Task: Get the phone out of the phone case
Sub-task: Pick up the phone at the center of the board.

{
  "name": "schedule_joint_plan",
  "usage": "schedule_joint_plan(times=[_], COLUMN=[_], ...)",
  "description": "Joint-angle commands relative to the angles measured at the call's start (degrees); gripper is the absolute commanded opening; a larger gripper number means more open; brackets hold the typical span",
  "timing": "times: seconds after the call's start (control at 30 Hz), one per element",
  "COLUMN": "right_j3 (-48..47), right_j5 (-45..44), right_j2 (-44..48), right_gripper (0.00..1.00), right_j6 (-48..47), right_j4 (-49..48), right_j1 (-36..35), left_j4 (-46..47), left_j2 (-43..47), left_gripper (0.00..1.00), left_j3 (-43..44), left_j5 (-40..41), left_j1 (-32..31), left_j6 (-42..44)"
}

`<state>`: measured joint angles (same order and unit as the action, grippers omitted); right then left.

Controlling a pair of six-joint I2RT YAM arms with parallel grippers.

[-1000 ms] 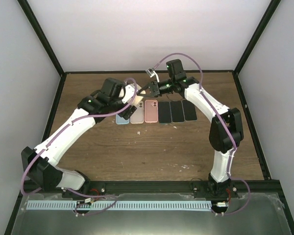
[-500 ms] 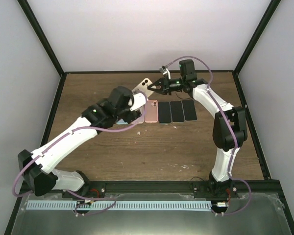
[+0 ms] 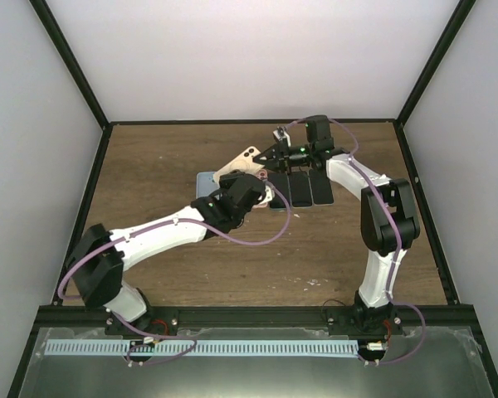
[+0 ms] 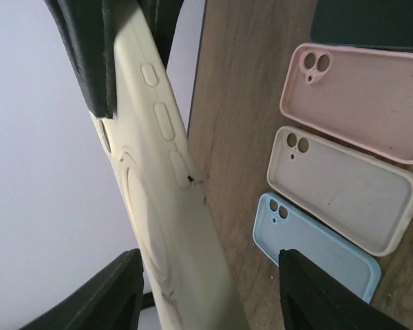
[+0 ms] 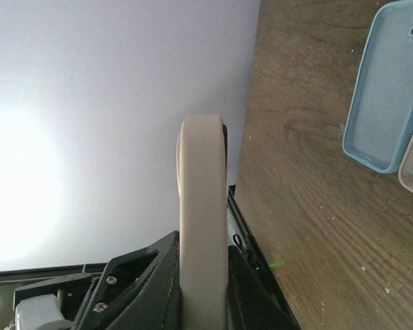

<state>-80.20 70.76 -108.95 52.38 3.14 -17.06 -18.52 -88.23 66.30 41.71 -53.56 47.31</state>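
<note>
The cream phone case (image 3: 247,157) hangs tilted above the back of the table, with my right gripper (image 3: 270,156) shut on its upper end. In the right wrist view the case (image 5: 202,206) stands edge-on between the dark fingers (image 5: 141,275). In the left wrist view the case (image 4: 166,206) runs down between my left gripper's (image 4: 210,275) two fingers, close to the left finger (image 4: 103,295) and apart from the right one (image 4: 330,295); the jaws are open around it. The phone is hidden inside the case.
Empty cases lie in a row on the wood: pink (image 4: 358,96), off-white (image 4: 344,185) and light blue (image 4: 316,251). Three dark phones (image 3: 300,189) lie to their right. The black frame rail (image 3: 249,123) and the white back wall are close behind.
My left arm has swung right and in under the cream case, and its jaws have narrowed around it. My right gripper has brought the case a little lower, still gripping it.
</note>
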Motion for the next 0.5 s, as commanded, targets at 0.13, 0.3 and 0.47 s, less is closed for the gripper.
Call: schedule_joint_plan(times=[0.13, 0.3, 0.47], right_j3=[-0.24, 1.17, 2.27], right_j5=[3.85, 4.61, 5.15], right_j2=[1.49, 1.52, 1.99], right_gripper=[0.01, 0.01, 0.02], right_j6=[3.92, 5.73, 6.43], right_j4=[-4.83, -6.65, -7.52], right_j1=[0.02, 0.1, 0.07], left_j4=[21.49, 27.45, 32.32], left_j2=[-3.71, -4.8, -5.23], left_gripper=[0.3, 0.12, 0.0], left_j3=[-4.95, -7.16, -8.48], left_j5=[10.96, 12.14, 12.71], left_j1=[-0.14, -0.14, -0.15], left_j6=[17.29, 21.98, 26.2])
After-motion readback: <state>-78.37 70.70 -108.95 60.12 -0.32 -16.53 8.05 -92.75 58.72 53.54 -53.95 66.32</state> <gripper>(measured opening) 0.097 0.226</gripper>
